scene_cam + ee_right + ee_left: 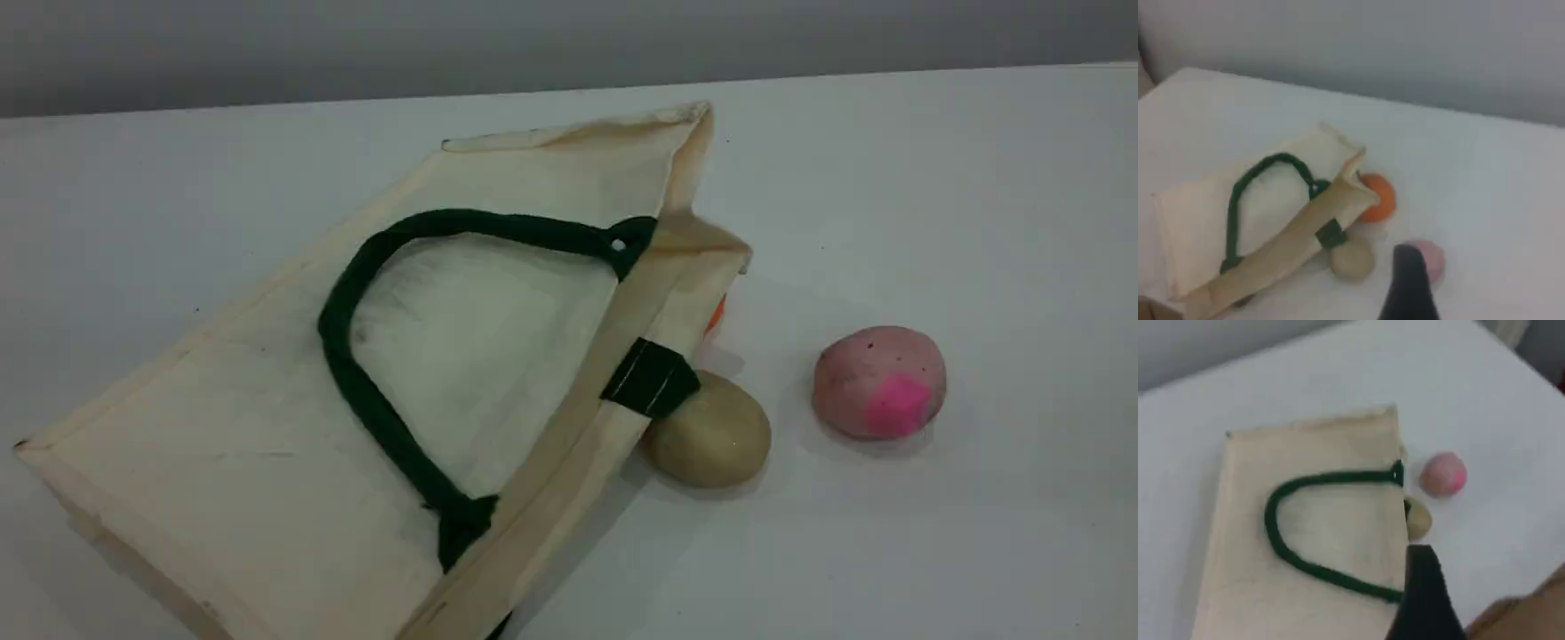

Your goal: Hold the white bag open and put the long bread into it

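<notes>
While high above white bag (267, 462) — both pincers shut, empty.

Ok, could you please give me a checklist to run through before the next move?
1. Long bread located: ok, at edge of both wrist views.
2. White bag mouth open: not ok, lies flat.
3. Green handle reachable: ok, on top of bag.
4. Left tool empty: ok, closed.
5. Right tool empty: ok, closed.
6. Mouth clear: not ok, beige lump and orange fruit crowd it.

White table (933, 178), grey wall (444, 44)
</notes>
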Controlling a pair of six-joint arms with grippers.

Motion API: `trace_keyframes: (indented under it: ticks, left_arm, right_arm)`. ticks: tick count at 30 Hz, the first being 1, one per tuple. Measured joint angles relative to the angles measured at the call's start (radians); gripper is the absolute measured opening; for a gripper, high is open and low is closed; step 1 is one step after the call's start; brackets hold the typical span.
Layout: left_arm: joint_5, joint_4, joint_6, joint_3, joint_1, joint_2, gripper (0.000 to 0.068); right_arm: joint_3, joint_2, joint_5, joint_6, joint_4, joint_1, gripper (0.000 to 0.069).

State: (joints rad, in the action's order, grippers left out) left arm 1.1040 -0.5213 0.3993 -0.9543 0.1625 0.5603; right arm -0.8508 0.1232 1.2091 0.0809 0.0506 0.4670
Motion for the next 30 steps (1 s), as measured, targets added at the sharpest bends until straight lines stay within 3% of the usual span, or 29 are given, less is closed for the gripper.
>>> trace_keyframes:
  ticks: [3, 9, 15, 20, 26, 30]
  left_arm:
    - [-0.006, 0.022, -0.026, 0.037, 0.000, -0.126, 0.0443]
    - [0.012, 0.167, -0.152, 0.114, 0.000, -0.306, 0.0443]
    - [0.039, 0.277, -0.207, 0.208, 0.000, -0.356, 0.0443]
    - [0.035, 0.319, -0.207, 0.299, 0.000, -0.366, 0.0443]
    - [0.020, 0.390, -0.263, 0.400, 0.000, -0.379, 0.0443]
    - [-0.018, 0.389, -0.270, 0.445, 0.000, -0.421, 0.0443]
  right_arm:
    - [0.058, -0.039, -0.008, 0.003, -0.006, 0.000, 0.0477]
    - [0.145, -0.105, -0.064, 0.003, -0.031, 0.000, 0.0477]
    - [0.249, -0.123, -0.142, 0.003, -0.031, 0.000, 0.0477]
    - [0.327, -0.123, -0.174, 0.003, -0.026, 0.000, 0.0477]
    - [0.329, -0.123, -0.170, 0.004, -0.029, 0.000, 0.0473]
    - [0.348, -0.123, -0.130, 0.001, -0.031, 0.000, 0.0463]
